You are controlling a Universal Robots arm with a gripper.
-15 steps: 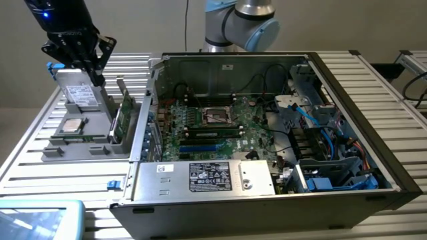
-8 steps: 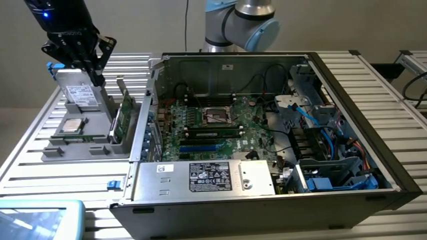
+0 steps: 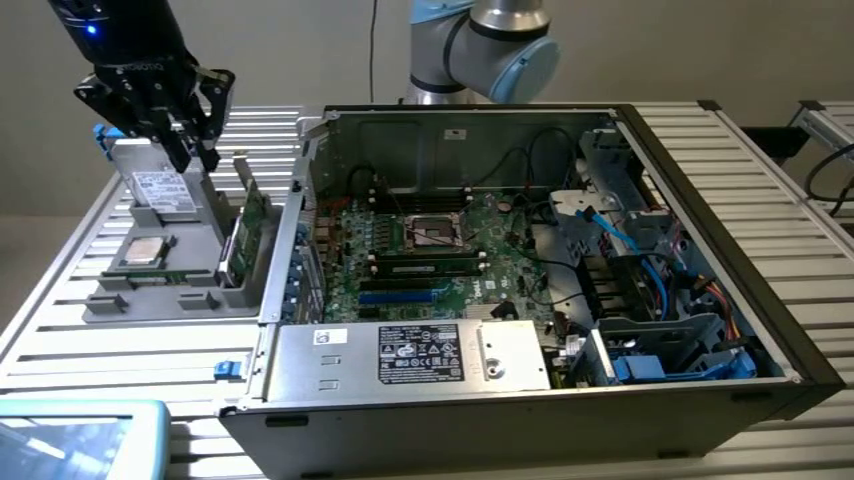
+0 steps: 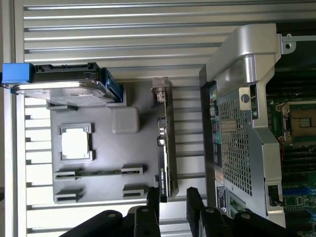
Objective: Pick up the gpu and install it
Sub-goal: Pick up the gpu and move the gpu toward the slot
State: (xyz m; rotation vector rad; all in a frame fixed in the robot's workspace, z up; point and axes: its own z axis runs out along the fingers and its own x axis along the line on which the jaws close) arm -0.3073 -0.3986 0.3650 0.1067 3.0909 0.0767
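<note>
I had the gripper (image 3: 191, 152) hovering above the grey tray (image 3: 174, 300), over the gpu, with its fingers (image 4: 153, 205) spread apart and nothing between them. The gpu (image 3: 251, 238) stood on edge in the tray, on the side next to the open computer case (image 3: 507, 430). Through the wrist camera its thin edge lined up with the gap between the fingers.

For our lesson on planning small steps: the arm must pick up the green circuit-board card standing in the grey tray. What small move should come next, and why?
Probably lower the open black gripper straight down. It hangs above the grey plastic tray holding nothing, and the green circuit-board card, standing on edge, lines up with the gap between its fingers.
</note>
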